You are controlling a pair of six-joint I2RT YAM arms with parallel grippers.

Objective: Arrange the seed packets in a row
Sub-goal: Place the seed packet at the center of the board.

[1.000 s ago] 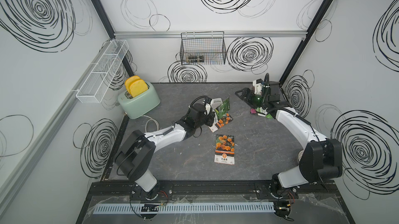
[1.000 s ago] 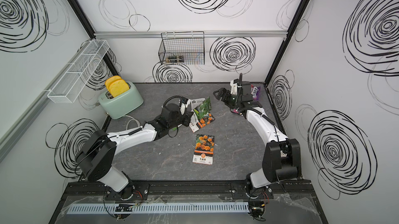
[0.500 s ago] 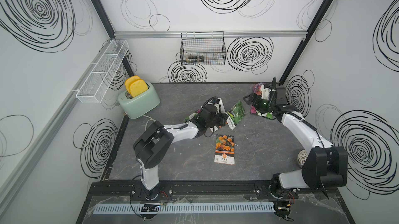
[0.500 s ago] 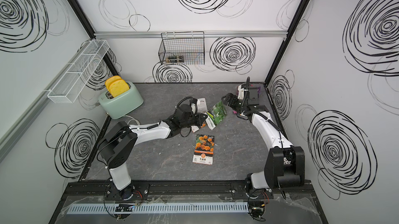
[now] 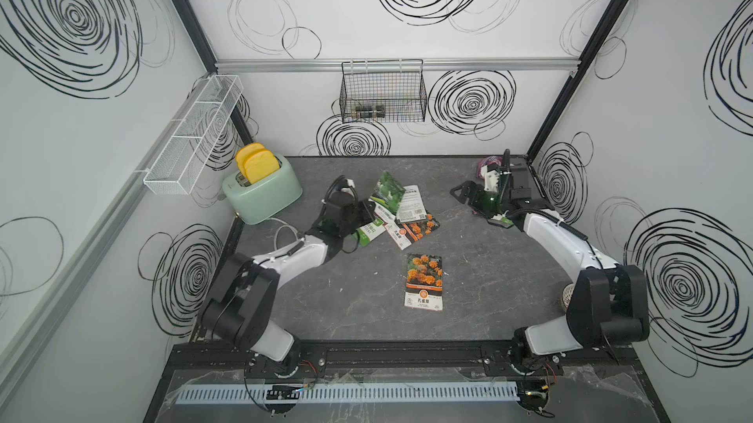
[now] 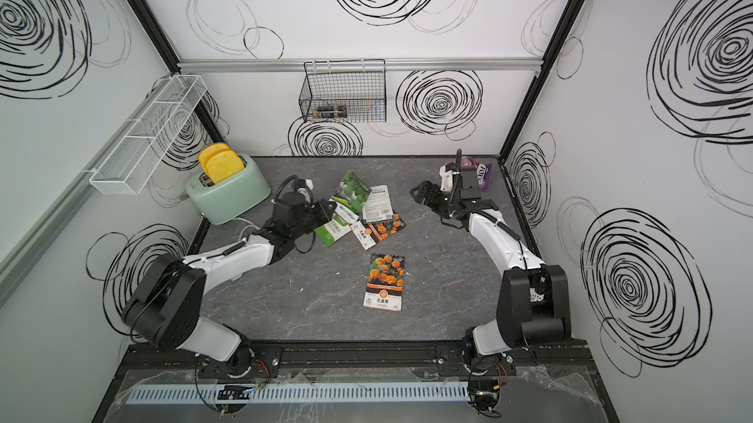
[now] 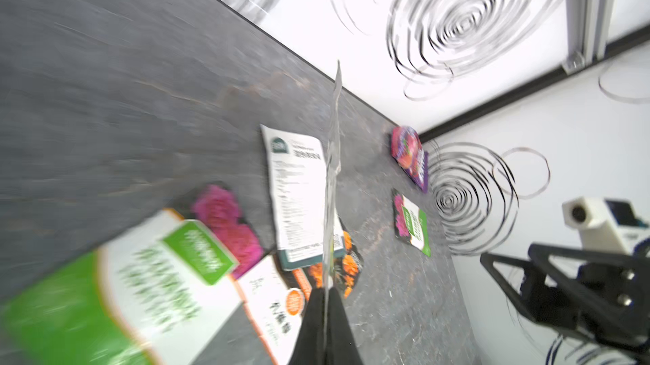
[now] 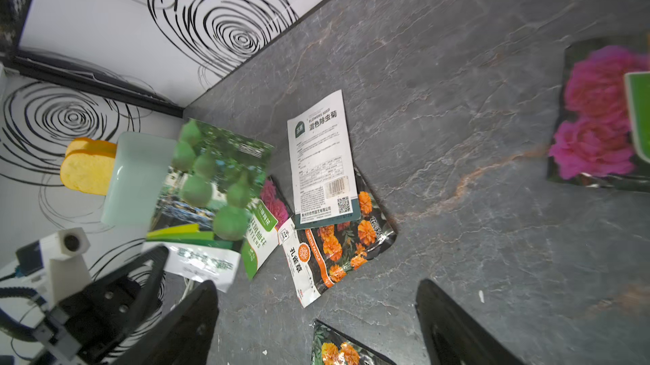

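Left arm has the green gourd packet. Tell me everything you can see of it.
The gourd packet is a flat, glossy rectangle showing pale green gourds on dark foliage, with a white-and-green text band at one end. The left gripper is shut on that end, holding it raised and tilted over the overlapping seed packets. Whether it touches them is unclear.

I see a mint toaster point(image 5: 265, 196) at the back left of the grey table point(image 5: 326, 298), with two yellow toast slices point(image 5: 256, 162) standing in its slots. A black wire basket point(image 5: 383, 92) hangs on the back wall with some dark cylindrical thing point(image 5: 368, 111) lying inside, can't tell what. White mesh rack point(image 5: 191, 135) on the left wall, purple-pink candy bag point(image 6: 484, 174) in the back right corner.
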